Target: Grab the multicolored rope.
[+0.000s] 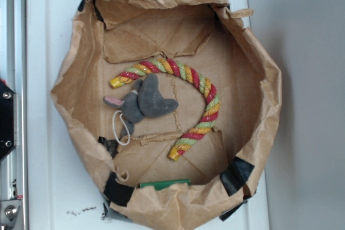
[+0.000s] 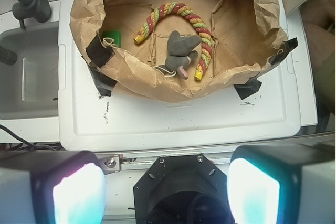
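Note, operator: thick red-yellow-green twisted rope (image 1: 200,85) arcs around grey plush mouse (image 1: 144,102); your fingers (image 2: 79,192) stand released, apparently well short — risk snagging mouse instead.

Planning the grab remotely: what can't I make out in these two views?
- Green object: mostly hidden by the paper bag wall, both views; identity unclear.
- Gripper: absent from the exterior view; fingers blurred and cut off in the wrist view.
- Multicolored rope: contact with the plush mouse unclear.
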`<action>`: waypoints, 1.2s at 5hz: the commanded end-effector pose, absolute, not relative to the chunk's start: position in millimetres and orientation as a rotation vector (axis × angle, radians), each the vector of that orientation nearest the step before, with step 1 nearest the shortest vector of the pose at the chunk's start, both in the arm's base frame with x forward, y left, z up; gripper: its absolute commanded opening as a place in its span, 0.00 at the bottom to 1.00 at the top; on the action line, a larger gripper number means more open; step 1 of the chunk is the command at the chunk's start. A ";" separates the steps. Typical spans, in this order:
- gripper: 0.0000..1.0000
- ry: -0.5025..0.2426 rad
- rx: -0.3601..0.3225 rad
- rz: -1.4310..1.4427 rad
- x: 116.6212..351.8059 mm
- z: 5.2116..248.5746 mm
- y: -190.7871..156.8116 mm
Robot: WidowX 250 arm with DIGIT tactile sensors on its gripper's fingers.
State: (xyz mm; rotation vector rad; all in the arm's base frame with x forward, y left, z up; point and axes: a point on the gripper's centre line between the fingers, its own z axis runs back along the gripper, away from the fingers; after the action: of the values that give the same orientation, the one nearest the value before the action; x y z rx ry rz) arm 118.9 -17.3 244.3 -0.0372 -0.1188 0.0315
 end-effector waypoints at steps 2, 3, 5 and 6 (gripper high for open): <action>1.00 -0.162 -0.088 0.172 135.3 234.6 -43.4; 1.00 -0.190 -0.128 0.347 160.2 222.9 -51.4; 1.00 -0.222 -0.092 0.552 224.6 185.4 -41.6; 1.00 -0.225 -0.034 0.531 247.3 190.4 -26.8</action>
State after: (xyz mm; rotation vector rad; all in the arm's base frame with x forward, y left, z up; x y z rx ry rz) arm 239.5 -34.6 176.4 -0.0213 -0.1808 0.5214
